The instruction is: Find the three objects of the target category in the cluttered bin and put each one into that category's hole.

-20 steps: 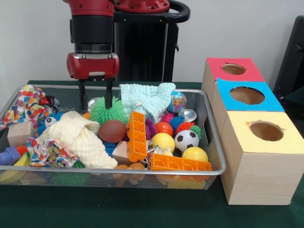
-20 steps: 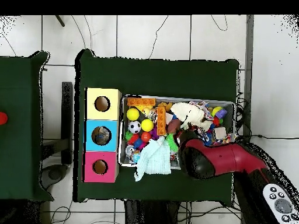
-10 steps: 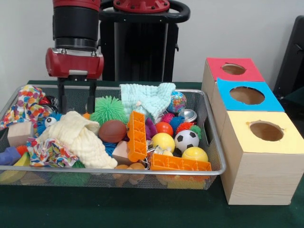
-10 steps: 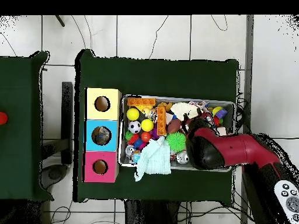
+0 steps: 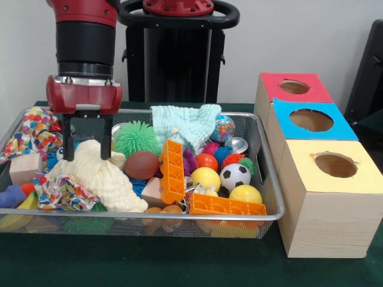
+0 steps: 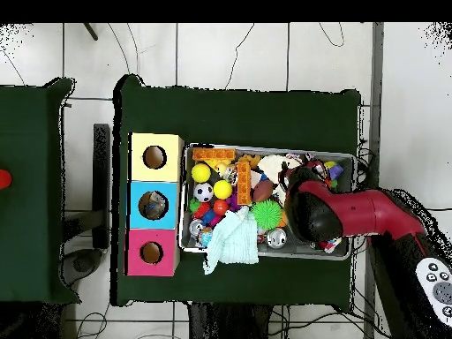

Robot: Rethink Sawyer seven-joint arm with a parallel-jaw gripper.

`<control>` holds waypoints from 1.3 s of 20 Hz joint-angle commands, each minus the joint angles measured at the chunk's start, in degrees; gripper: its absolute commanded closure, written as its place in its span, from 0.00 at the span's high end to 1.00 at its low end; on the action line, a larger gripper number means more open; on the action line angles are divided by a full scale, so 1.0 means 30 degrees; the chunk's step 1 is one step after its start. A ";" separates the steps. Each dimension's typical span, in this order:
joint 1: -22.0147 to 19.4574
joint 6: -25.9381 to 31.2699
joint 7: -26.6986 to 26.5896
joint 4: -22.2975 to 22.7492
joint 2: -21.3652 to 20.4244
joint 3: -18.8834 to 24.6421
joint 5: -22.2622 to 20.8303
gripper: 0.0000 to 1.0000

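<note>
**Operator:** What's the table and the room like?

**Observer:** You have a dark green cloth (image 5: 179, 263) over the table, with a plain pale wall (image 5: 299, 36) behind the robot. From above you see a pale tiled floor (image 6: 238, 53) with thin cables trailing across it, and a second green-covered table (image 6: 35, 185) off to one side.

**Operator:** Where's the gripper?

**Observer:** Your gripper (image 5: 87, 149) hangs over the left part of the wire tray (image 5: 272, 179) in the front view. Its two black fingers (image 5: 106, 139) stand apart, open, with nothing between them, their tips down at a cream cloth (image 5: 102, 173). From above, the red arm (image 6: 353, 216) covers that end of the tray (image 6: 265, 148).

**Operator:** And the plastic pieces?

**Observer:** You won't find them easily. I can't make out any bluish see-through plastic in the tray; it may be buried or hidden. On top you have a green spiky ball (image 5: 136, 137), a pale mint cloth (image 5: 185, 124), an orange block (image 5: 173, 170), a brown ball (image 5: 142, 165), a yellow ball (image 5: 206, 178) and a small football (image 5: 234, 176).

**Operator:** The boxes?

**Observer:** Three wooden boxes stand in a row just beside the tray's right side. The blue box (image 5: 311, 122) sits between the red box (image 5: 293, 86) and the yellow box (image 5: 335, 167). From above, something pale and glinting shows inside the blue box's hole (image 6: 154, 206).
</note>
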 commanded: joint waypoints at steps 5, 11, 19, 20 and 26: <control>0.1949 0.5553 -0.3647 -0.3124 0.2812 -0.1297 -0.2144 1.00; 0.2381 0.6332 -0.3319 -0.3528 0.3154 -0.1828 -0.2728 1.00; 0.3543 0.8354 -0.3193 -0.4128 0.3006 -0.2868 -0.3169 0.00; 0.3661 0.8454 -0.3157 -0.4189 0.2986 -0.2955 -0.3233 0.00; 0.3990 0.8797 -0.3189 -0.4429 0.2962 -0.3190 -0.3483 0.00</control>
